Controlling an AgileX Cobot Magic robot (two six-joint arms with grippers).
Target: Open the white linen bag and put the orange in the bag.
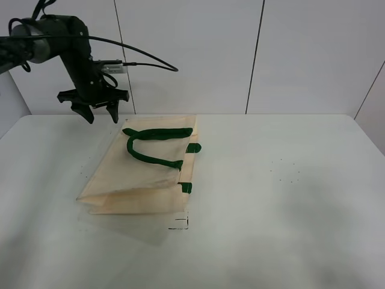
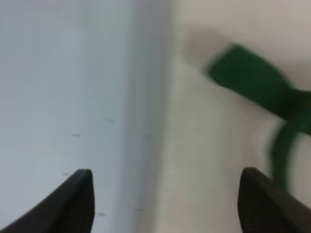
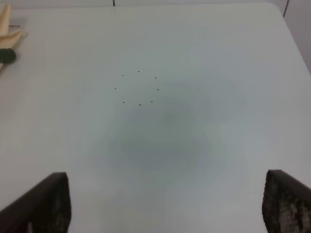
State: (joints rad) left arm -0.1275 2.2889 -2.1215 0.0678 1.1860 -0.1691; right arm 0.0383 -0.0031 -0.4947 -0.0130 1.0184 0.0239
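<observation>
The white linen bag (image 1: pixel 141 174) lies flat on the desk (image 1: pixel 289 198), its green handles (image 1: pixel 153 146) at the right end. The left gripper (image 1: pixel 95 107) hangs with jaws spread and empty above the desk by the bag's far left corner, so the bag's mouth lies across the bag from it. The right gripper (image 3: pixel 160 204), also spread and empty, faces bare desk well away. The orange appears in no view, perhaps out of frame.
</observation>
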